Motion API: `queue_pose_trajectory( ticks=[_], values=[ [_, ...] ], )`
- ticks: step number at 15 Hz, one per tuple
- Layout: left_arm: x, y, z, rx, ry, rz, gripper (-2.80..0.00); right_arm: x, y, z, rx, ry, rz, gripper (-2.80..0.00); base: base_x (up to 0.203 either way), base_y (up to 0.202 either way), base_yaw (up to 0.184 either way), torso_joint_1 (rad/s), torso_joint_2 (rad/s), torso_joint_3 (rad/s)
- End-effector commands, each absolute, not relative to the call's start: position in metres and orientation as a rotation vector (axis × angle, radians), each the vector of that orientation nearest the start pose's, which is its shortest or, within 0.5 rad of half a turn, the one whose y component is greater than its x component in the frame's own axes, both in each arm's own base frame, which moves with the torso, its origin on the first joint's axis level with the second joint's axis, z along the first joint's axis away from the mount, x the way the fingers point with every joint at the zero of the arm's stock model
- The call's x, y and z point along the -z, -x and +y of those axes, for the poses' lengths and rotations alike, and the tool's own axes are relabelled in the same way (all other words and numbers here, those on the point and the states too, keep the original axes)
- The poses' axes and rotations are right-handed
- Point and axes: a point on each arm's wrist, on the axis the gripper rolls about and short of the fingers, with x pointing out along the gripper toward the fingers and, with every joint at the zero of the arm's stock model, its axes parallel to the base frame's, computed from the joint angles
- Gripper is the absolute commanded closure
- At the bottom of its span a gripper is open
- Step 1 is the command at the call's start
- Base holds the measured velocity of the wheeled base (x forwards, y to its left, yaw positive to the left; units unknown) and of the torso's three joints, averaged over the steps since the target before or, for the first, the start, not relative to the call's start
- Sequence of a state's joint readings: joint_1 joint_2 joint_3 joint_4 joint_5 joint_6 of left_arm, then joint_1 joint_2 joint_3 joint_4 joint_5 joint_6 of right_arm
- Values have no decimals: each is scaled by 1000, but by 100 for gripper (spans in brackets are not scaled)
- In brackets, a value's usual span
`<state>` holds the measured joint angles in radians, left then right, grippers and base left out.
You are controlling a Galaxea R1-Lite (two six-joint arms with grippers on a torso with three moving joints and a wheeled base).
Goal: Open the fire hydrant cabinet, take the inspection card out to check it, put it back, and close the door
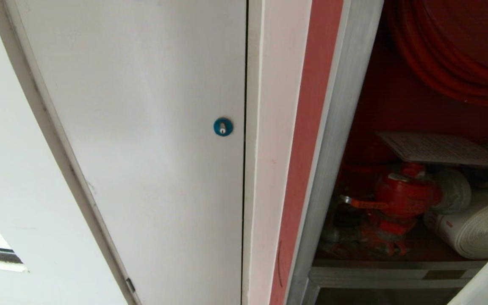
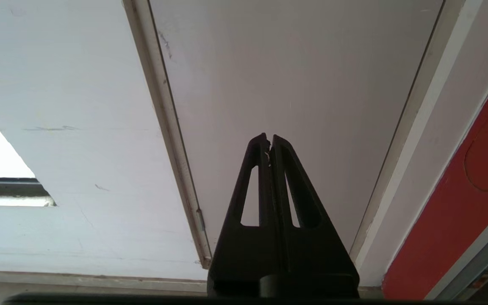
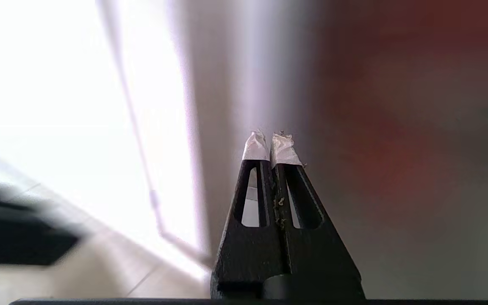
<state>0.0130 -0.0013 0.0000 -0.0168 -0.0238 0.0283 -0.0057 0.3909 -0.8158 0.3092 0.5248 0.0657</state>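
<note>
I am looking from the head camera at a plain white door (image 1: 142, 140) with a round blue lock (image 1: 223, 126). To the right of it the fire cabinet (image 1: 337, 140) is standing open, so I am seeing straight into its red inside. The white card (image 1: 439, 149) with rows of tiny print is lying flat in there, resting above the red valve (image 1: 400, 197). A white rolled hose (image 1: 477, 226) is sitting just beside the valve, and the red hose reel (image 1: 456, 55) is hanging higher up. I can see just the edge of the cabinet's door, at the lower right of the head view.

My left tool (image 2: 269, 138) is pointing at the white door, with its two black fingers pressed together and nothing between them. My right tool (image 3: 271, 137) is also pressed together and holding nothing. Its fingertips (image 3: 256, 148) are wrapped in white tape. Behind it everything is blurry, with bright white on one side and dark red on the other.
</note>
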Motion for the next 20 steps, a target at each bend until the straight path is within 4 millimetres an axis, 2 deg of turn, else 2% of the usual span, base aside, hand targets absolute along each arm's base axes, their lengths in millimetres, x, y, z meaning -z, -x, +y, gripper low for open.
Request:
queue_pose_trajectory(
  ticks=[1, 9, 13, 20],
  values=[
    [-75, 22, -1, 11, -28, -11, 0, -284, 24, 15, -687, -52, -8, 0, 0, 0, 0, 0, 0, 0],
    [-76, 22, -1, 10, -29, -11, 0, -316, -36, 17, -885, -98, 110, 0, 0, 0, 0, 0, 0, 0],
    [-76, 22, -1, 11, -28, -11, 0, -313, -52, 20, -965, -86, 148, 0, 0, 0, 0, 0, 0, 0],
    [-76, 22, -1, 11, -28, -11, 0, -309, -84, 21, -963, -53, 191, 0, 0, 0, 0, 0, 0, 0]
  ],
)
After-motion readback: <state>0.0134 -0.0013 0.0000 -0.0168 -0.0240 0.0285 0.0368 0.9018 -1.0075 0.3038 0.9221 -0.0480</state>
